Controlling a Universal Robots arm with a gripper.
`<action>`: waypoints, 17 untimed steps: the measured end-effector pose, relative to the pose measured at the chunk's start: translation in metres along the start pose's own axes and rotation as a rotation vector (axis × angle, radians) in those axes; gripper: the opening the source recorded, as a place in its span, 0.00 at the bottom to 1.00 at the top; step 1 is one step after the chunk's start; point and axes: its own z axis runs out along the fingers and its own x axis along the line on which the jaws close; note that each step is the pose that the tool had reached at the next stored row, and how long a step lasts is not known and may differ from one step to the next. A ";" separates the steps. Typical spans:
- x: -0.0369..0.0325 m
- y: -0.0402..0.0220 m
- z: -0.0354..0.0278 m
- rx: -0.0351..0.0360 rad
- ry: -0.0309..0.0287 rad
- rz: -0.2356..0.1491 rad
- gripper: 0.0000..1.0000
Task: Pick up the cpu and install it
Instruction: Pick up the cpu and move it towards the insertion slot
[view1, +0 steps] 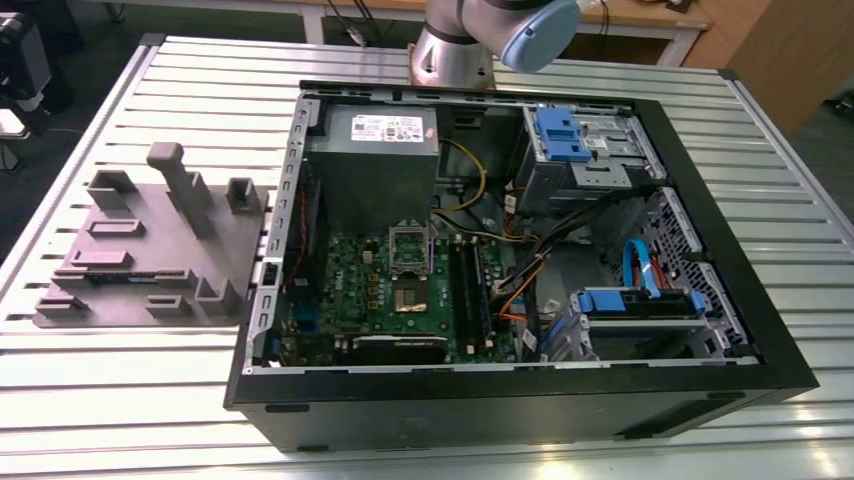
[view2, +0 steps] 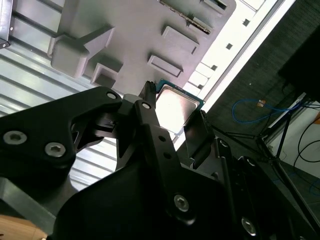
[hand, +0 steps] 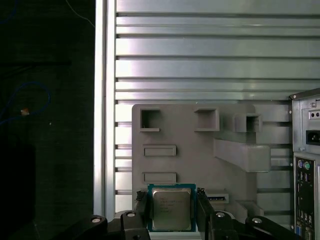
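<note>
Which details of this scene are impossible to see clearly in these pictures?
Underside of the small square silver-grey cpu: turned away in both wrist views.
Its side edges: covered by the black gripper in the second wrist view.
Socket on the green motherboard: too small in the exterior view to make out its pins.
Silver robot arm: cut by the exterior view's top edge.

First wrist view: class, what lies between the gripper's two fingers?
The cpu, metal top facing the camera, lies between the fingers, one at each edge. The first wrist view shows it, with the grey tray behind.
</note>
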 end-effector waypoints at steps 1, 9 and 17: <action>0.0000 0.0000 0.0000 0.0000 0.0000 0.000 0.47; -0.0016 0.0000 0.0000 0.0000 0.0052 0.000 0.47; -0.0024 0.0001 0.0000 0.0001 0.0076 0.000 0.47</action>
